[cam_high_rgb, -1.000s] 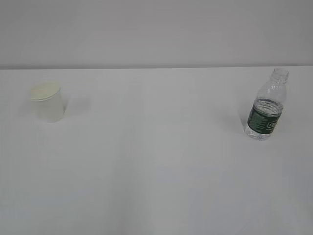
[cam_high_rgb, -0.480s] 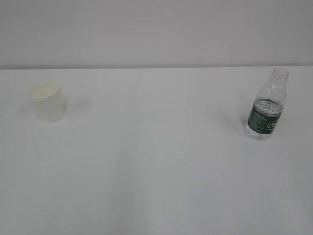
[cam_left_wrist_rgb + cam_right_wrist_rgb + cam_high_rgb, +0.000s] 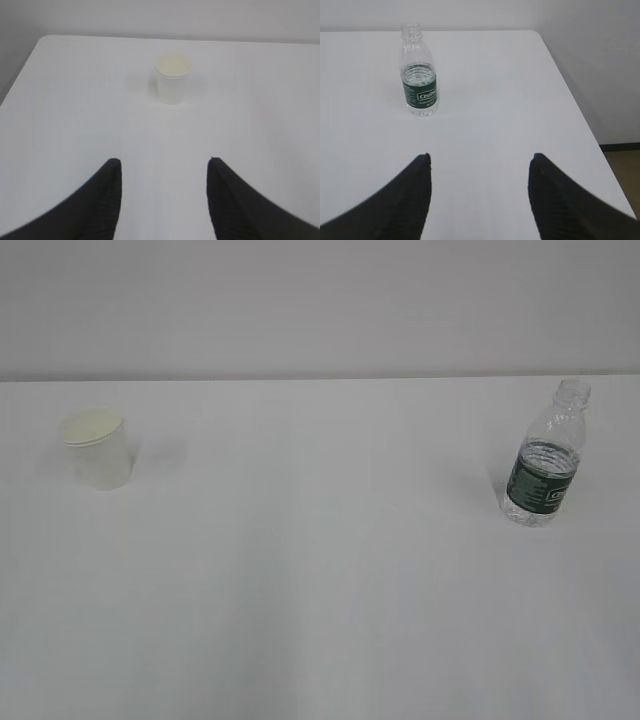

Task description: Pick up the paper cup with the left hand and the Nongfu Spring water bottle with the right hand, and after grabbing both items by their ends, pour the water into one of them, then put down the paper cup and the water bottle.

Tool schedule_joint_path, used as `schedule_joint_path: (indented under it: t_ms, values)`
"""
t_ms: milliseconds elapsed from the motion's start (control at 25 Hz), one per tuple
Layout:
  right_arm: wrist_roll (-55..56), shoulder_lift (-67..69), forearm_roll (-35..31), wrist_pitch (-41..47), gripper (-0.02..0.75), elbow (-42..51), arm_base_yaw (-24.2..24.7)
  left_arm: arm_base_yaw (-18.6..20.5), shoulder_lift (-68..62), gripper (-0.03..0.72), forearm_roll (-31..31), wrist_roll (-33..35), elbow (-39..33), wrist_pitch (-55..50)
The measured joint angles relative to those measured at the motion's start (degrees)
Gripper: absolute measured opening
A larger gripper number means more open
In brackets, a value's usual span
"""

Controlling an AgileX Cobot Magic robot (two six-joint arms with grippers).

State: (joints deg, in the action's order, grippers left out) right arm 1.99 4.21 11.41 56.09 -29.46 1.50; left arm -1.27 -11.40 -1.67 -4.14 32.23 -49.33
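With both sets of fingers spread and empty, our left hand faced the paper cup at twelve o'clock and our right hand had the uncapped water bottle at eleven, so we judged a glancing approach might tip either.

The exterior view looks down at a slant across the table toward the far wall. The left wrist view faces the paper cup from well back. The right wrist view faces the water bottle. Both objects also appear in the exterior view.
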Motion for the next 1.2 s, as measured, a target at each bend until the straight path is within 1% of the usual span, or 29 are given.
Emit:
schedule_joint_path:
  t_ms: [120,400,520,640,840,960,1080,1200]
  values:
    - [0.0,1.1,-1.4,-2.5,0.461,0.0,0.0,0.0,-2.2,0.389,-0.1,0.0,0.0,3.6]
    - [0.0,6.0,-5.2,-12.2,0.461,0.0,0.0,0.0,-2.5,0.389,-0.2,0.0,0.0,14.8]
    - [0.0,8.5,-5.7,-16.8,0.461,0.0,0.0,0.0,-2.6,0.389,-0.2,0.0,0.0,18.2]
    - [0.0,10.8,-6.1,-20.7,0.461,0.0,0.0,0.0,-4.0,0.389,0.6,0.0,0.0,19.3]
    - [0.0,14.8,-6.7,-25.3,0.461,0.0,0.0,0.0,-8.8,0.389,1.7,0.0,0.0,26.0]
    - [0.0,16.7,-6.8,-29.2,0.461,0.0,0.0,-1.5,-12.8,0.389,1.7,0.0,0.0,29.6]
    - [0.0,18.0,-6.8,-33.5,0.461,0.0,0.0,-3.2,-17.3,0.389,-0.3,0.0,0.0,34.0]
    - [0.0,19.6,-6.8,-37.2,0.461,0.0,0.0,-3.9,-21.4,0.389,-1.3,0.0,0.0,37.7]
